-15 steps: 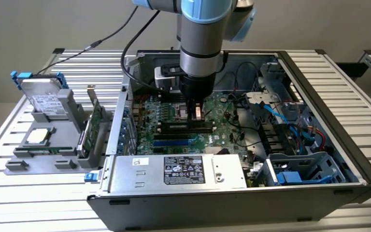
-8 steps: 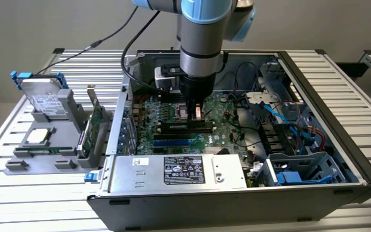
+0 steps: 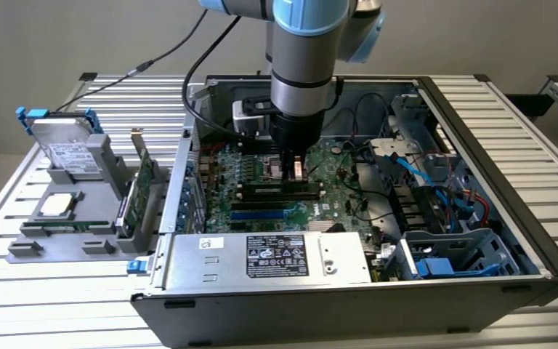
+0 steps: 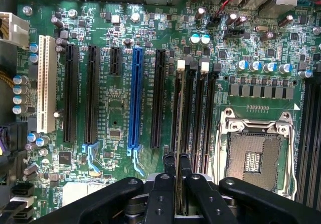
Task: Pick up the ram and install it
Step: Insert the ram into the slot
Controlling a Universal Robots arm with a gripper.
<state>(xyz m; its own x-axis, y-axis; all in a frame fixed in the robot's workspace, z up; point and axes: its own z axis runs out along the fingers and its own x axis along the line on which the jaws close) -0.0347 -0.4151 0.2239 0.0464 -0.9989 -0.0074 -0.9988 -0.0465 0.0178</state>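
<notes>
Green, probably light, stiff yet brittle, the ram (image 4: 179, 111) stands edge-on over the memory slots (image 4: 200, 118), twelve o'clock from the power supply (image 3: 269, 258) in the exterior view, pinched on its flat faces, seemingly the safest hold, by the gripper (image 4: 177, 163).

The ram (image 4: 177, 191), pinched edge-on in the gripper (image 4: 177, 159), hides its chips, and the gripper's body runs off the wrist view's edge. The exterior view cuts off the top of the arm (image 3: 304, 43).
</notes>
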